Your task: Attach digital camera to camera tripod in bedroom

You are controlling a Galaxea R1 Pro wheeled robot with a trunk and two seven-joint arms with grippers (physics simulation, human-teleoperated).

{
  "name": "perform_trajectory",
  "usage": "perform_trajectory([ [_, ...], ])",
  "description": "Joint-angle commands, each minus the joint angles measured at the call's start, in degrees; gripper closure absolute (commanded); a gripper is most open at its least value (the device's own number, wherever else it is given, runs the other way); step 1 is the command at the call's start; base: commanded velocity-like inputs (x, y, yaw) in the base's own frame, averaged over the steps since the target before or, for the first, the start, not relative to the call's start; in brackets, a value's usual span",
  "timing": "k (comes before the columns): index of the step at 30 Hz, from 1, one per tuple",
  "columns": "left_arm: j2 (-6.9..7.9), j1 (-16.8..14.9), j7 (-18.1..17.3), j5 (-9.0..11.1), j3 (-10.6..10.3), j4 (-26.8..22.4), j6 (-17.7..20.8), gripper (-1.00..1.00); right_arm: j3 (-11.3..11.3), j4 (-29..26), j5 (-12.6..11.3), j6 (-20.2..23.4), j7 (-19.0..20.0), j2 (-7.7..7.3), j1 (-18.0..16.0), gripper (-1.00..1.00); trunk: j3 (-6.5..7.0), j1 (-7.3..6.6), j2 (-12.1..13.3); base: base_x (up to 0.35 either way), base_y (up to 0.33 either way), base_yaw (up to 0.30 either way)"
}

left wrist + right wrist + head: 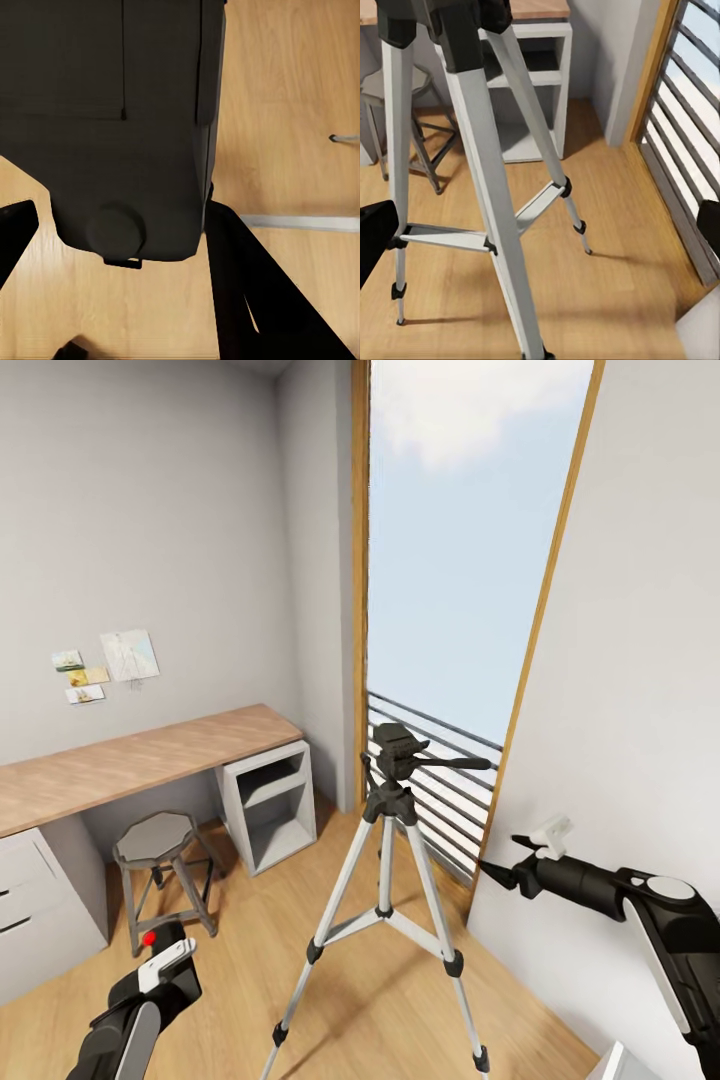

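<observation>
A small bedroom with a light wood floor [400, 980] and pale grey walls. The camera tripod [385, 900] stands upright on the floor at the centre, its three silver legs spread, its black pan head [398, 750] on top with a side handle pointing toward the tall wood-framed window [470, 560]. The window and its horizontal railing [440, 790] lie just behind the tripod.

To the left of the tripod a wood-topped grey table [130, 760] runs along the wall, with an open shelf unit at its far end. A grey metal stool [160, 870] stands between the table and the tripod. Small pictures [105, 665] hang on the wall above the table.

Well left of the tripod's feet, low in the head view, the left gripper [160, 970] has its fingers closed on the digital camera [120, 127], a matte-black box with a red dot on top, held above the floor. To the right of the tripod, near the wall, the right gripper [520, 860] is raised at about pan-head height with its fingers spread apart, holding nothing.
</observation>
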Motion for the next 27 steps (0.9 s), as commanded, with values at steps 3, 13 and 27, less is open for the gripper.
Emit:
perform_trajectory([
  [3, -0.10, -0.1, 0.2, 0.4, 0.2, -0.7, 2.4, 1.00, 0.2, -0.1, 0.2, 0.4, 0.3, 0.13, 0.0, -1.00, -0.13, 0.04, -0.1, 0.003, -0.002, 0.000],
  [13, 0.37, -0.1, 0.0, 0.1, 0.3, -2.9, 6.3, 1.00, 2.5, 0.0, 0.3, 0.6, 0.3, 0.54, -0.1, -1.00, -0.13, 0.04, -0.1, 0.000, 0.000, 0.000],
  [27, 8.14, -0.6, -4.9, 0.6, -1.9, -10.4, 9.2, 1.00, 4.9, 6.1, 0.3, 0.3, -0.1, 3.71, -0.4, -1.00, -0.13, 0.04, -0.1, 0.000, 0.000, 0.000],
])
